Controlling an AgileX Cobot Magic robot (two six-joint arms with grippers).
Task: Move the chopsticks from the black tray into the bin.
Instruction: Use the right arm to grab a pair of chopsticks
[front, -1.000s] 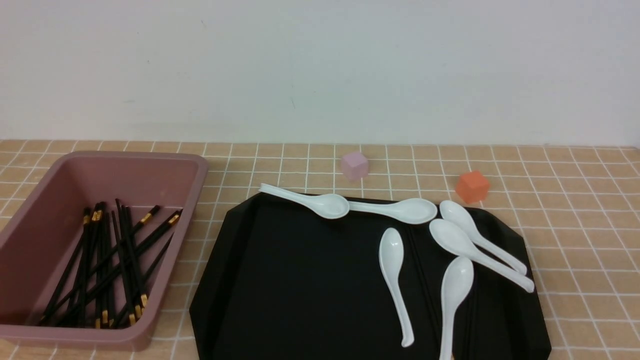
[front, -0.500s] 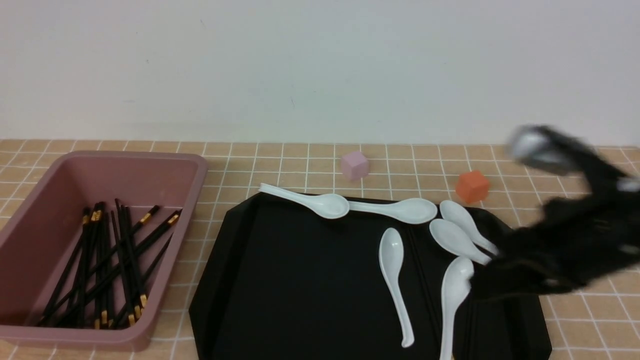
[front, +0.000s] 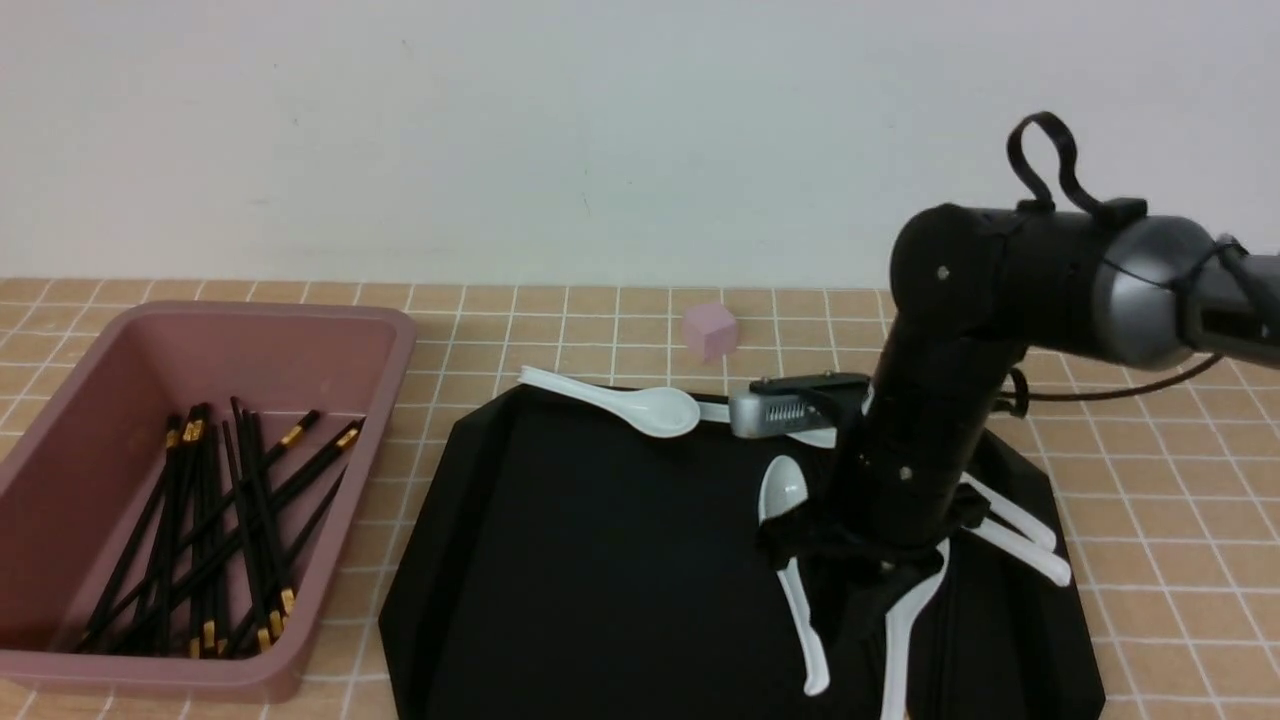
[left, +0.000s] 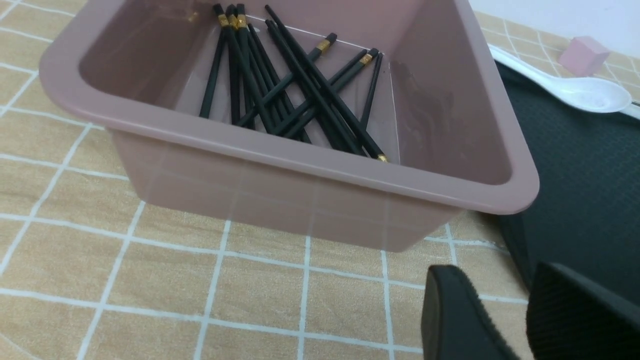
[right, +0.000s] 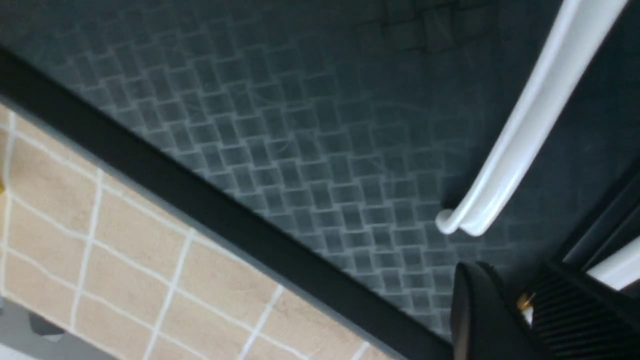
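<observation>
Since most chopsticks (front: 215, 520) lie in the bin (front: 395, 340), beside the idle left claw (left: 500, 285), whose jaws hang parted and empty, we judge the right claw (right: 515, 285), part-open low over the tray (front: 560, 560), straddles a gold band (right: 523, 300) to collect a straggler.

Bin (front: 395, 335): one
Tray (front: 600, 560): one
Spoons (front: 655, 410): six showing, most of them partly hiding
Chopsticks (front: 215, 520): tangled heap, overlapping too much, exact count not resolving
Pink cube (front: 710, 331): one showing
Arm (front: 940, 400): one reaching into front view
</observation>
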